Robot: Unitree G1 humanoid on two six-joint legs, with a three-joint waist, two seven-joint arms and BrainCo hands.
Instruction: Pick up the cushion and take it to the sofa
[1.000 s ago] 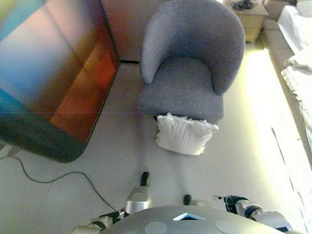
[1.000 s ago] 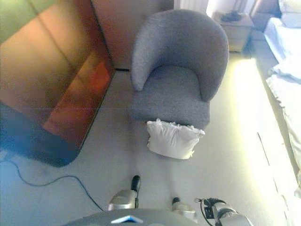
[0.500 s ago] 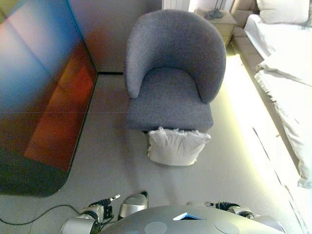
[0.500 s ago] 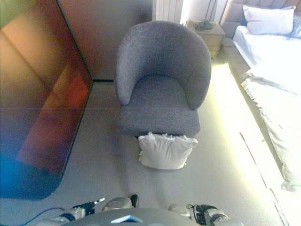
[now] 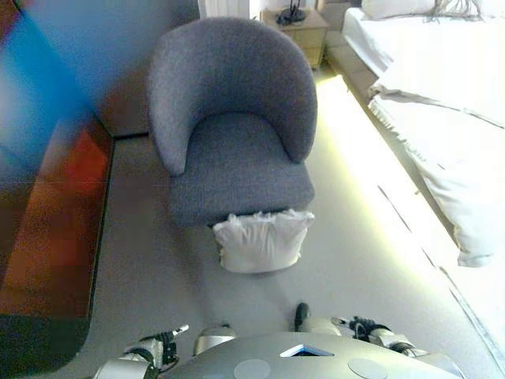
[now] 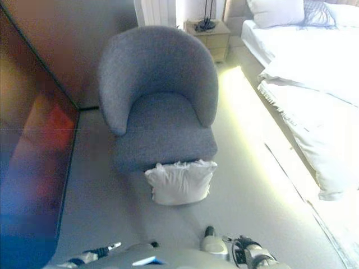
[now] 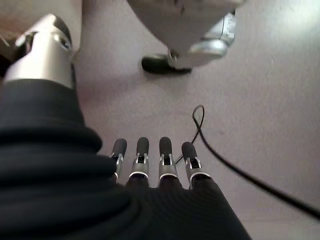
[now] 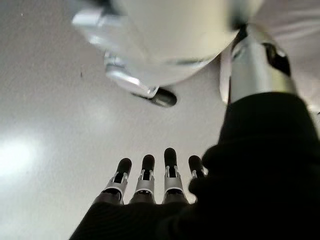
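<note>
- At far left I see a dark glossy panel (image 5: 47, 205) with red and blue reflections, standing along the floor (image 5: 142, 276) beside the chair.
- My left hand (image 7: 150, 165) hangs low at my side above the floor; its wrist view shows the fingers (image 7: 142, 150) straight, side by side, holding nothing.
- In the middle stands a grey tub chair (image 5: 233, 134), its seat facing me.
- The white cushion (image 5: 260, 241) lies on the floor just in front of the chair, touching the seat's front edge, well apart from both my hands.
- Behind the chair, to its right, I make out a small wooden nightstand (image 6: 210, 33) with a dark object on top that I cannot identify.
- My right hand (image 8: 150, 182) hangs low on my right side, its fingers (image 8: 170, 160) likewise straight in a row and empty, with only bare floor past them.
- At far right runs a bed (image 6: 314, 73) with white bedding (image 5: 465, 213) draped over its edge, and a white pillow (image 6: 275, 11) at its head near the nightstand.
</note>
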